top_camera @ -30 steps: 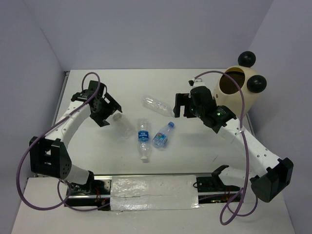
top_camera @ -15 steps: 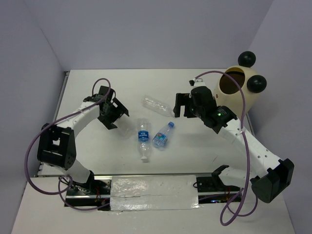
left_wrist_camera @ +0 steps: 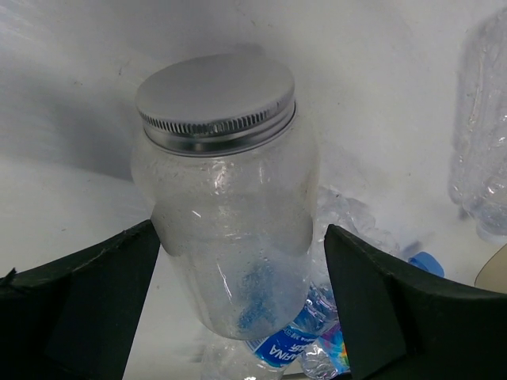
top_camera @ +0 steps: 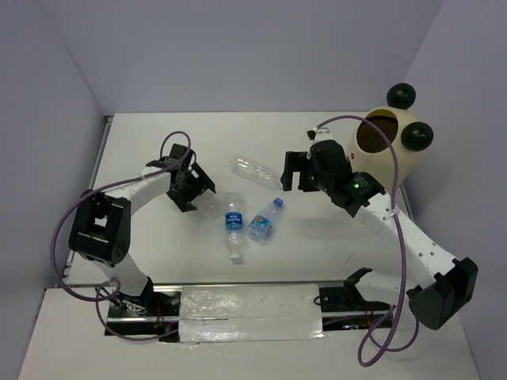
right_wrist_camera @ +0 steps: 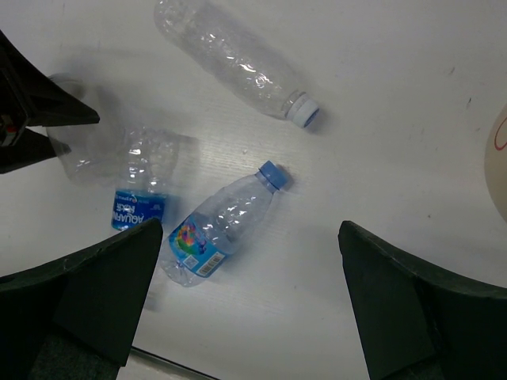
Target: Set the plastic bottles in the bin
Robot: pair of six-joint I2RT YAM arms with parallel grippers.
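Grey-capped bottle point(left_wrist_camera: 222, 198), bracketed for pickup.
The left gripper point(left_wrist_camera: 239, 229) is set astride it, still wide open and just starting to close; the right gripper point(right_wrist_camera: 249, 229) is held spread and empty.

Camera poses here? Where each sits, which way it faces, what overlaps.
Top external: above and behind the robot, looking down at the table; both arms and the bin show.
Left wrist: on the left arm, looking along the left claw at the grey-capped bottle between its fingers.
Right wrist: on the right arm, looking down past the open right claw; fingers fill the bottom corners.
Shared: top and right wrist both show the blue-capped bottle.
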